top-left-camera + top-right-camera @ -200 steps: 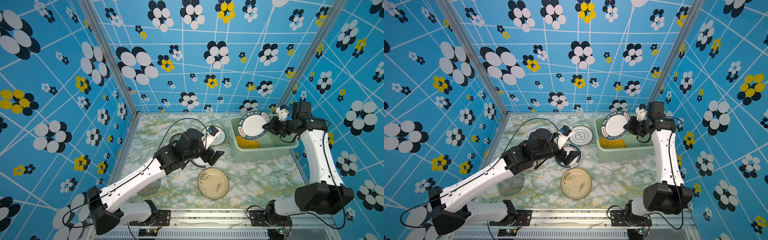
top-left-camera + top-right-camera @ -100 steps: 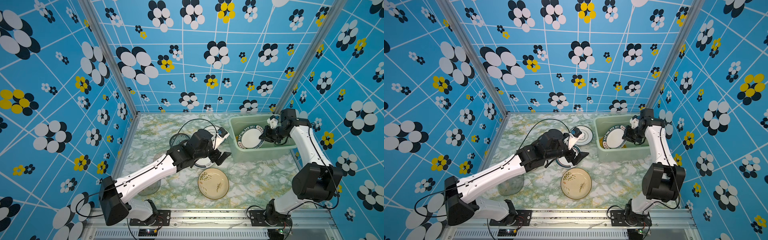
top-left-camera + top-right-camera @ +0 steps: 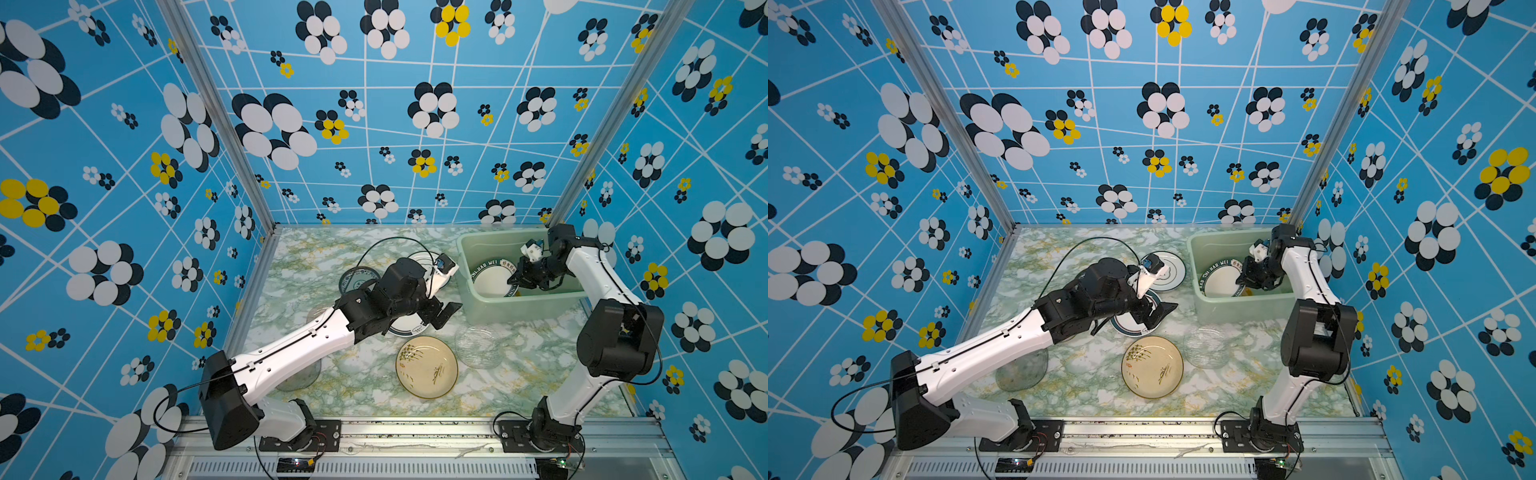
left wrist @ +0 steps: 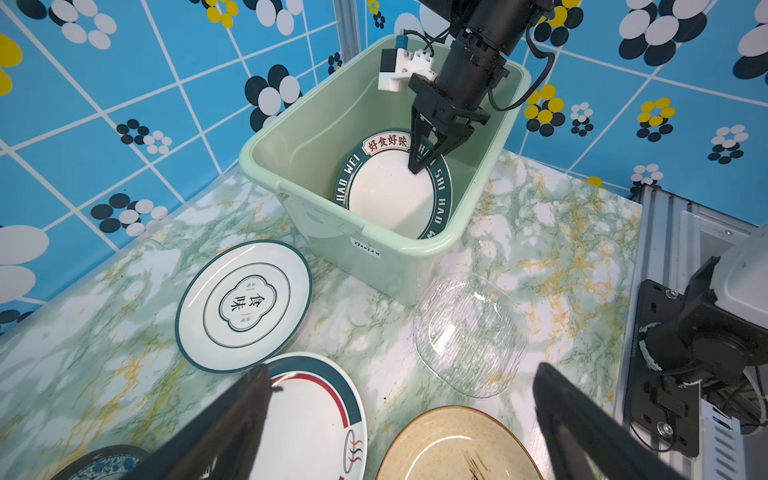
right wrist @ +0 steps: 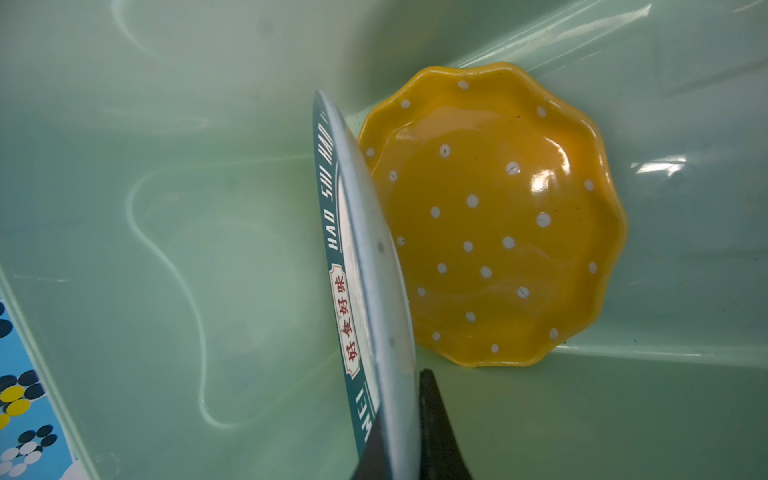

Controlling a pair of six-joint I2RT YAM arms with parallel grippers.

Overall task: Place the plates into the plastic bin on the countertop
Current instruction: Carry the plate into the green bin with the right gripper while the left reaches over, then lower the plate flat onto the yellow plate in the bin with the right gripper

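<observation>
The right gripper (image 4: 417, 164) pinches the white, green-rimmed lettered plate (image 4: 388, 195) on edge inside the mint-green plastic bin (image 4: 266, 166) at the marble countertop's (image 3: 353, 386) two o'clock, probably to slip it beside the yellow dotted scalloped plate (image 5: 498, 216); the left gripper (image 3: 442, 312) gapes wide, empty

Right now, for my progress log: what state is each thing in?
right gripper: shut on lettered plate's rim
lettered plate: tilted on edge inside plastic bin
yellow dotted plate: resting in bin, ungripped
left gripper: open, empty, near striped plate
beige plate: flat on countertop
clear glass plate: flat on countertop
</observation>
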